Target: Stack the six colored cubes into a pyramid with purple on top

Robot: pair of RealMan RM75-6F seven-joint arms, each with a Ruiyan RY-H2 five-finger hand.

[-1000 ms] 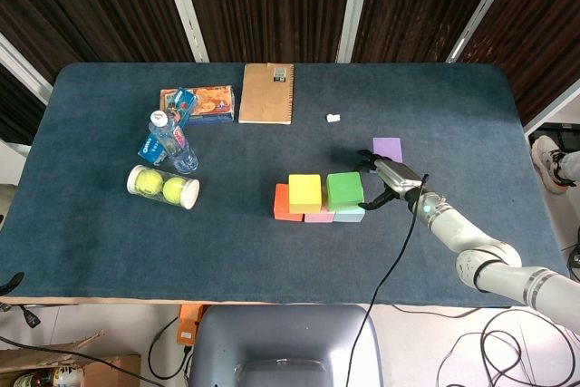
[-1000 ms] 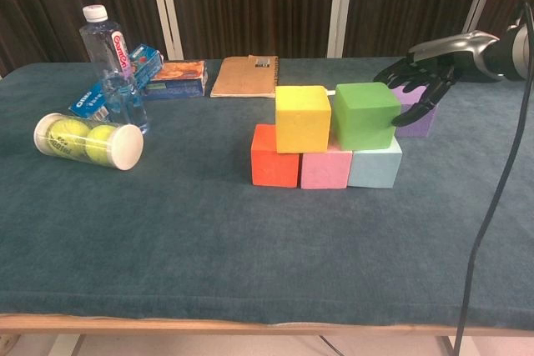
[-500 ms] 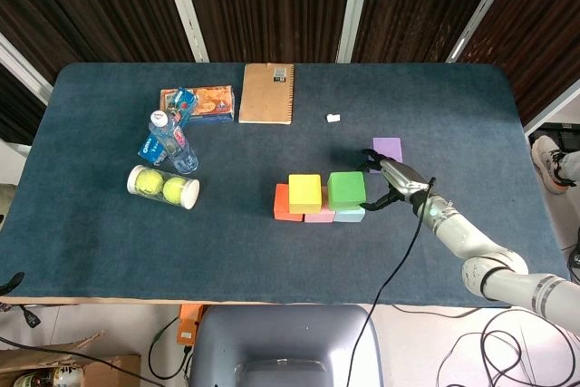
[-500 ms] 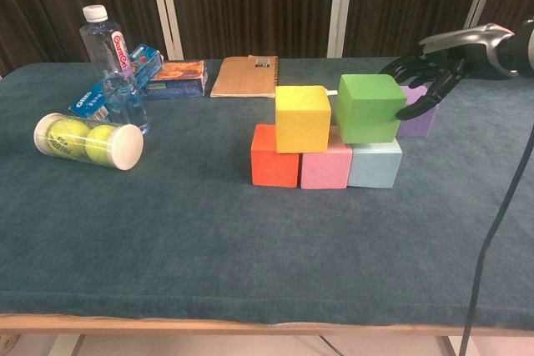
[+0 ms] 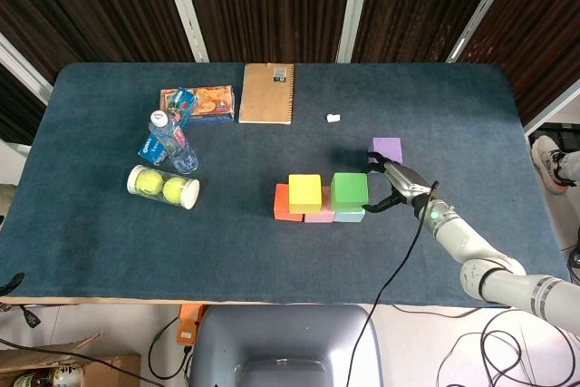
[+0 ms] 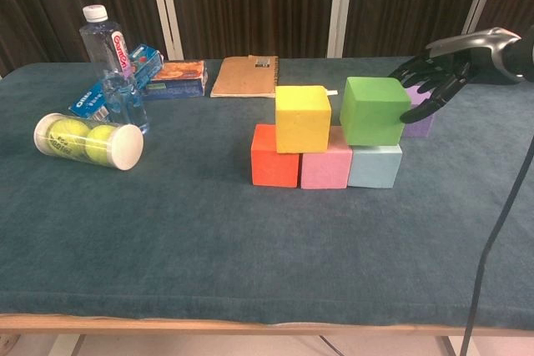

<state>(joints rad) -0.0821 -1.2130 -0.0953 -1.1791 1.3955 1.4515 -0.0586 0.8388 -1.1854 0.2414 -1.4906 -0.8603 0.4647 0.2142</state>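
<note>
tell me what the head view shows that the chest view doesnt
Only the head view: the purple cube whole, set apart behind the stack, all of a small white scrap on the cloth, and the right arm running back to the table's near edge.

Only the chest view: the front faces of the orange cube, pink cube and light blue cube in the bottom row.

Both: the yellow cube, green cube, and right hand, fingers spread beside the green cube.
</note>
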